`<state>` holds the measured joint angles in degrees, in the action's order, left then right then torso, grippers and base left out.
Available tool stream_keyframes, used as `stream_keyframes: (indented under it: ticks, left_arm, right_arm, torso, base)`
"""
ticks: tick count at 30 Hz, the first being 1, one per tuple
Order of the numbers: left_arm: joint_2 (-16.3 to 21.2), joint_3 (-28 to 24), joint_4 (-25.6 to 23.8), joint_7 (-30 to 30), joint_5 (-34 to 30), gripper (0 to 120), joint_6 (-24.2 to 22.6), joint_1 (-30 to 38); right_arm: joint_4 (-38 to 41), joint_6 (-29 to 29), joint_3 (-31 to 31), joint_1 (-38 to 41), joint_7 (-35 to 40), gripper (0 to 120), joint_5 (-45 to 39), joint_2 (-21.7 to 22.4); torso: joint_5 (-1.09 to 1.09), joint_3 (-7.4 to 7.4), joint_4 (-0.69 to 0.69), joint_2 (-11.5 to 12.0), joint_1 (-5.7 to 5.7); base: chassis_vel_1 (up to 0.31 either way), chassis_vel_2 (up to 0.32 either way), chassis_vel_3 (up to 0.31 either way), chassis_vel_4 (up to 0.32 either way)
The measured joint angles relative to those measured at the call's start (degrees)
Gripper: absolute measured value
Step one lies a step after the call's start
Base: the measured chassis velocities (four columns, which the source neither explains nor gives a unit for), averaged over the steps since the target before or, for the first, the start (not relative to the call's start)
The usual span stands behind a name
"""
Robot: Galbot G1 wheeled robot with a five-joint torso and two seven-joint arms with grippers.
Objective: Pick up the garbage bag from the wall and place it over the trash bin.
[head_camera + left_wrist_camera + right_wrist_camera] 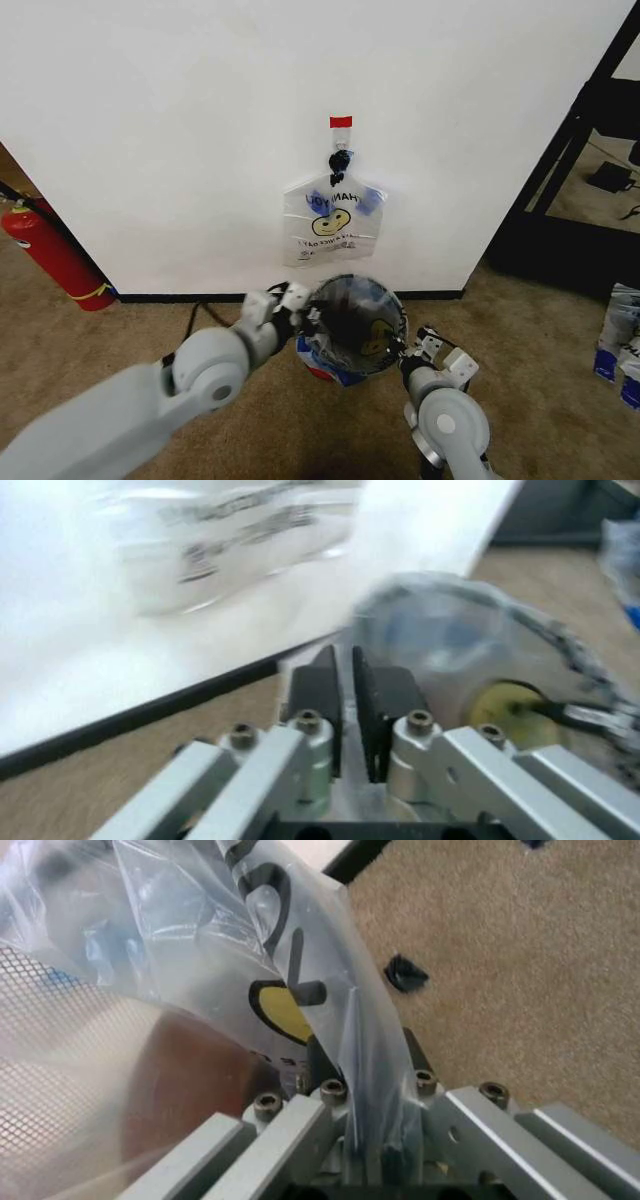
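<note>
Item: bag (pixel 352 325), thin clear crinkled plastic with a yellow smiley, draped over the mouth of the bin (pixel 340 368), which stands on the carpet just in front of the wall (pixel 200 120). Bin: round, black mesh, red base, seen through the film in the right wrist view. Left claw (pixel 297 300): at the bin's left rim; fingers (pixel 318 694) nearly together with a narrow gap, and whether any film lies between them cannot be told. Right claw (pixel 362 1065): at the bin's right rim, clamped on a fold of the bag's film beside the smiley print. Also present: 1 twin bag (pixel 333 222) with mirrored lettering on a black hook (pixel 340 162) under a red tape strip (pixel 341 121); 1 fire extinguisher (pixel 50 250) by the wall, well apart to the left. Handling, as judged: very light, limp, slippery, easily torn or snagged on the mesh; it holds no shape and needs tension from both sides. Best hold: gathered folds at the upper edge or handles, opposite sides.
</note>
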<state>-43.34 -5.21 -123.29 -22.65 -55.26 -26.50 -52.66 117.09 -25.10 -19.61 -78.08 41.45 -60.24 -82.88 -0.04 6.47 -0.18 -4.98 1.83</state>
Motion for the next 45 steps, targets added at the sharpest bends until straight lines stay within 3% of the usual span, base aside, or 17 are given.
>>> stream_keyframes:
  ticks: [3,5,7,12,16,21,25,31,37,45]
  left_arm:
    - [-2.50,5.34,0.30,0.21,2.75,25,1.95,-5.83]
    - [-4.25,8.69,0.62,0.87,7.80,34,4.58,-10.73]
    - [-4.88,9.87,0.64,1.18,9.90,36,5.70,-12.70]
    - [-10.69,17.04,3.18,3.05,21.94,59,14.11,-22.80]
    - [-13.54,20.31,4.12,3.46,22.72,72,16.21,-25.40]
    - [-14.31,23.54,3.38,4.05,22.55,91,17.65,-27.12]
    - [-14.46,24.19,2.88,4.23,22.34,99,17.76,-27.74]
    - [-14.58,24.49,1.35,4.40,21.98,100,17.68,-28.23]
    - [-15.34,24.26,0.11,4.40,21.93,100,17.20,-28.81]
    - [-15.88,24.36,-1.41,4.46,22.06,100,17.01,-30.64]
  right_arm:
    - [-0.85,-0.85,0.83,0.69,0.29,0,-0.04,1.05]
    - [-1.23,-1.13,1.23,1.26,0.31,0,-0.29,1.52]
    - [-1.42,-1.18,1.44,1.53,0.30,0,-0.38,1.56]
    - [-4.88,-1.99,3.37,3.26,-0.92,0,1.08,0.41]
    - [-7.15,-2.02,4.84,4.15,-1.77,0,2.73,0.12]
    - [-8.88,-2.04,5.92,4.45,-2.88,0,3.97,0.21]
    - [-9.53,-1.99,6.01,4.43,-3.30,0,4.49,0.16]
    - [-8.36,-2.25,5.99,3.78,-5.28,1,4.63,0.14]
    - [-7.70,-2.25,5.84,2.83,-6.52,27,5.33,0.21]
    - [-5.97,-2.09,5.55,2.12,-6.22,51,6.02,0.43]
  torso:
    - [0.04,0.00,0.00,0.00,0.00]
    - [0.00,0.00,-0.01,0.00,0.00]
    - [0.01,0.00,-0.01,0.00,0.00]
    - [0.03,0.00,0.02,0.00,0.00]
    - [0.03,0.00,0.01,0.00,0.00]
    - [0.04,0.00,0.00,0.00,0.00]
    - [0.04,0.00,0.00,0.00,0.00]
    - [0.04,0.00,0.00,0.00,0.00]
    - [0.03,0.00,0.00,-0.01,0.00]
    - [0.04,0.00,0.01,-0.01,0.00]
  base:
    - [0.000,0.000,0.000,0.000]
    - [0.000,0.000,0.000,0.000]
    - [0.000,0.000,0.000,0.000]
    - [0.000,0.000,0.000,0.000]
    - [0.000,0.000,0.000,0.000]
    - [0.000,0.000,0.000,0.000]
    - [0.000,0.000,0.000,0.000]
    - [0.000,0.000,0.000,0.000]
    - [0.000,0.000,0.000,0.000]
    - [0.000,0.000,0.000,0.000]
